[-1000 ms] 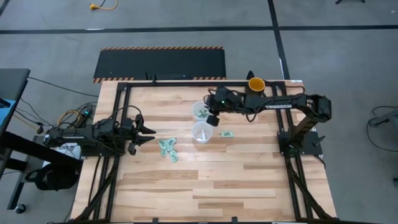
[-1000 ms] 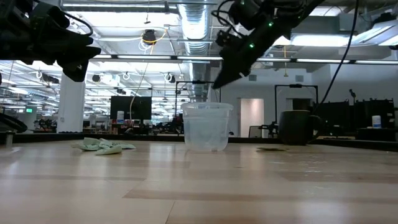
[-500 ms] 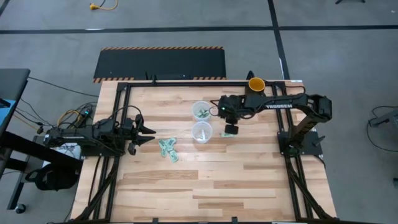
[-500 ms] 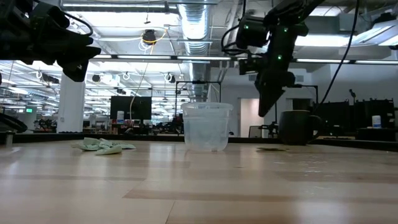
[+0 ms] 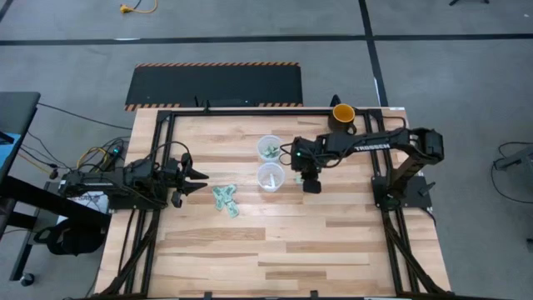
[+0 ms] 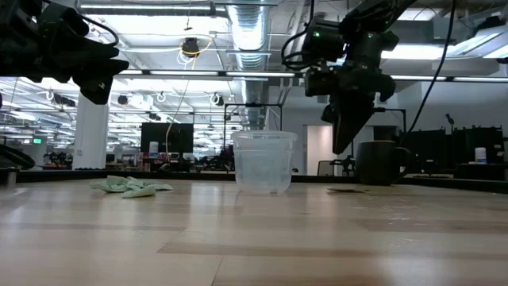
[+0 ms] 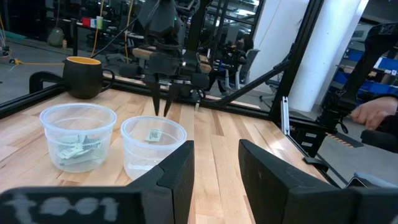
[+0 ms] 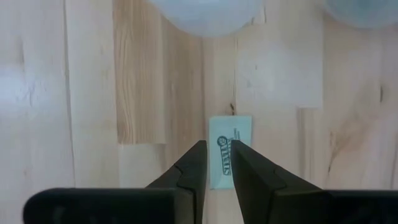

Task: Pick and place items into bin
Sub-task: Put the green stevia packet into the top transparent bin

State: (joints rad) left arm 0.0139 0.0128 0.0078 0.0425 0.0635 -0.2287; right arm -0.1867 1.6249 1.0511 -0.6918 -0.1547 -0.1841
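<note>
1. Grey concrete floor (image 5: 466,75) crossed by dark tape lines.
2. Black rectangular floor mat with striped hazard edging (image 5: 215,83) beyond the light wooden plank tabletop (image 5: 275,242).
3. Silver ceiling ducting (image 6: 248,32) among bright lights.
</note>
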